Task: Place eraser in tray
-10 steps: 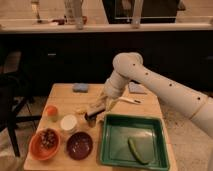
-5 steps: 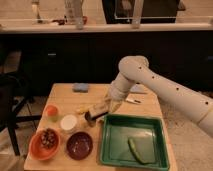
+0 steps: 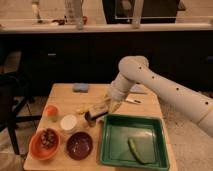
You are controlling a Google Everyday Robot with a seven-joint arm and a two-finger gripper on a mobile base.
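Note:
My gripper (image 3: 99, 112) hangs from the white arm that reaches in from the right. It is over the wooden table, just left of the tray's top-left corner. It is shut on the eraser (image 3: 93, 116), a small block with a dark face and tan body, held well above the table. The green tray (image 3: 111, 151) lies at the front right of the table. A long green vegetable (image 3: 136, 150) lies inside it.
An orange bowl (image 3: 33, 149) with food, a maroon bowl (image 3: 79, 145), a white round cup (image 3: 68, 123) and an orange cup (image 3: 51, 111) stand on the left. A blue pad (image 3: 80, 87) lies at the back. A white-handled tool (image 3: 133, 101) lies behind the arm. A yellow item (image 3: 82, 109) lies near the gripper.
The arm and gripper have shifted a little to the right, toward the tray, with the eraser in the gripper. The other things have not moved.

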